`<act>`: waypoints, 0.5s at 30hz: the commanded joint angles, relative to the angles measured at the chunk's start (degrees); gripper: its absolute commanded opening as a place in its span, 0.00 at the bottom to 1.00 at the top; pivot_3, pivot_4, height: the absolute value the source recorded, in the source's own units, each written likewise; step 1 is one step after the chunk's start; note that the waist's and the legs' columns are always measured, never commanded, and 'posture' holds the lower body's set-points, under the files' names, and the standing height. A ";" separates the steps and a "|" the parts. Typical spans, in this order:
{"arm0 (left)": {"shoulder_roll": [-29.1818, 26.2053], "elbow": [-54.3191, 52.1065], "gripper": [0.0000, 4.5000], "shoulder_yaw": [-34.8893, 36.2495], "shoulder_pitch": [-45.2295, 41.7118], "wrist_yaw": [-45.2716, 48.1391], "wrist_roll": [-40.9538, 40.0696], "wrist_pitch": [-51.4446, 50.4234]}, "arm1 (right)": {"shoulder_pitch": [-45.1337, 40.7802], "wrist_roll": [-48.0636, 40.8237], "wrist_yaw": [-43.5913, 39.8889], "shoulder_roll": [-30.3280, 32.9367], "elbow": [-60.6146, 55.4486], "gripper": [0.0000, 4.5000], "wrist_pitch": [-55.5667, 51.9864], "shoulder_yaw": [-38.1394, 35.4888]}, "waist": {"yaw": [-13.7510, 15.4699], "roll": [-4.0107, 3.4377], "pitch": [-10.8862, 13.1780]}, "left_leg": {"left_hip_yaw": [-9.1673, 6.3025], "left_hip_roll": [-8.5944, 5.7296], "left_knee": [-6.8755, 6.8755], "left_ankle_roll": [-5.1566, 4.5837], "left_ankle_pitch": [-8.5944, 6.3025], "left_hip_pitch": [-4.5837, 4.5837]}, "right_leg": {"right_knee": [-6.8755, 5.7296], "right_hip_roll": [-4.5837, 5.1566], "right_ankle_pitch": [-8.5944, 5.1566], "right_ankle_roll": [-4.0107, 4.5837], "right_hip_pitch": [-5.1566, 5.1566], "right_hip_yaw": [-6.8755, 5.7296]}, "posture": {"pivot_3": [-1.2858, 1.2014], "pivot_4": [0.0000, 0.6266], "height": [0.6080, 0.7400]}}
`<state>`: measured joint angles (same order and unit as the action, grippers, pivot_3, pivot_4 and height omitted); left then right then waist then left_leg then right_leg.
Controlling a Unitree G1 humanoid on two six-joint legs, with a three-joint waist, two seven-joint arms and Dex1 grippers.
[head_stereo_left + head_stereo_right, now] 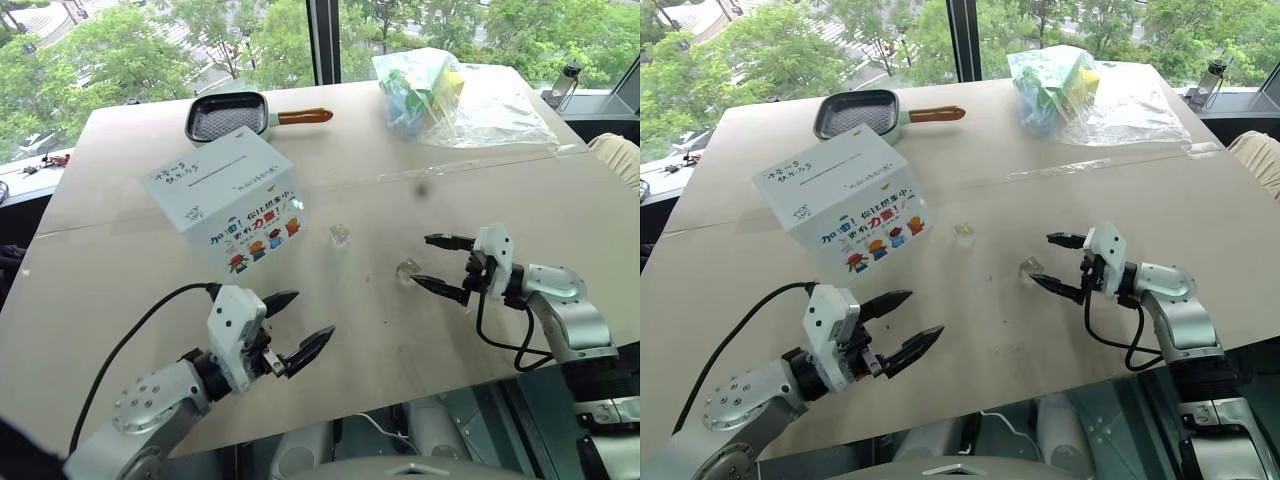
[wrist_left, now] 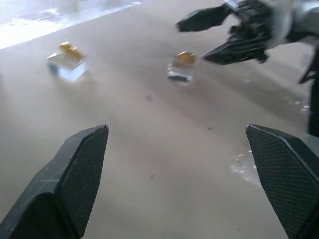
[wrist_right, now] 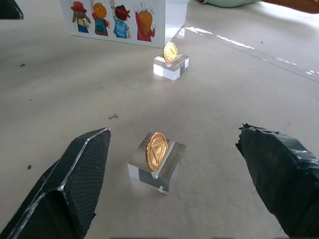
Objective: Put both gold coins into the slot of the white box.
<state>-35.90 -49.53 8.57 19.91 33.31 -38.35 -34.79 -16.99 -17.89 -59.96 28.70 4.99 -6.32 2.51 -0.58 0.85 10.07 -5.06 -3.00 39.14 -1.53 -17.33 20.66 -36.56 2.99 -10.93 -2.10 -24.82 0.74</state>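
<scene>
The white box (image 1: 225, 205), with cartoon figures on its front, sits left of the table's middle. Its slot (image 1: 215, 165) is a thin dark line across the top face. Two gold coins stand on edge, each in a small clear block. One coin (image 3: 156, 151) is just in front of my right gripper (image 1: 421, 260), which is open and level with its fingers on either side of the block, not touching. The other coin (image 3: 170, 52) stands further on, near the box's corner. My left gripper (image 1: 312, 314) hovers open over the table's near edge, pointing toward both coins, holding nothing.
A grey square pan (image 1: 228, 116) with an orange handle lies at the far side behind the box. A clear plastic bag (image 1: 450, 95) with colourful contents sits at the far right. A taped seam (image 1: 470, 168) crosses the table. The table's near edge (image 1: 420, 390) lies under my arms.
</scene>
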 commanded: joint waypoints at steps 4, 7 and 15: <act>-3.78 -2.44 1.00 0.77 -1.71 1.01 -1.47 -1.21 | 0.25 1.51 1.73 -1.08 -1.29 0.71 0.83 1.85 | -0.18 -0.02 0.01 | 0.01 0.01 -0.03 0.02 0.01 -0.02 | 0.00 -0.03 0.00 0.00 -0.01 0.03 | 0.52 0.24 0.85; -4.01 -2.22 1.00 0.70 -1.62 0.93 -1.99 -1.14 | 0.41 2.54 2.46 -1.40 -0.53 0.42 1.64 2.41 | -0.07 -0.02 0.02 | 0.03 0.01 -0.03 0.01 0.00 0.00 | 0.01 -0.02 0.00 0.01 -0.02 0.03 | 0.52 0.24 0.85; -4.02 -2.47 1.00 0.86 -0.42 0.42 -1.72 -0.50 | 0.29 2.32 3.46 -2.10 0.68 0.03 2.24 1.87 | -0.07 -0.03 0.02 | 0.04 0.01 -0.03 0.01 0.01 0.00 | 0.02 -0.02 0.00 0.01 -0.02 0.03 | 0.52 0.24 0.85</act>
<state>-40.13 -50.45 8.56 19.47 33.89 -39.44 -36.15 -16.65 -14.52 -56.76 26.68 6.24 -4.29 5.67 -0.64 0.82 10.08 -5.01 -2.99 39.10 -1.52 -17.32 20.65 -36.54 2.97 -10.94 -2.09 -24.84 0.76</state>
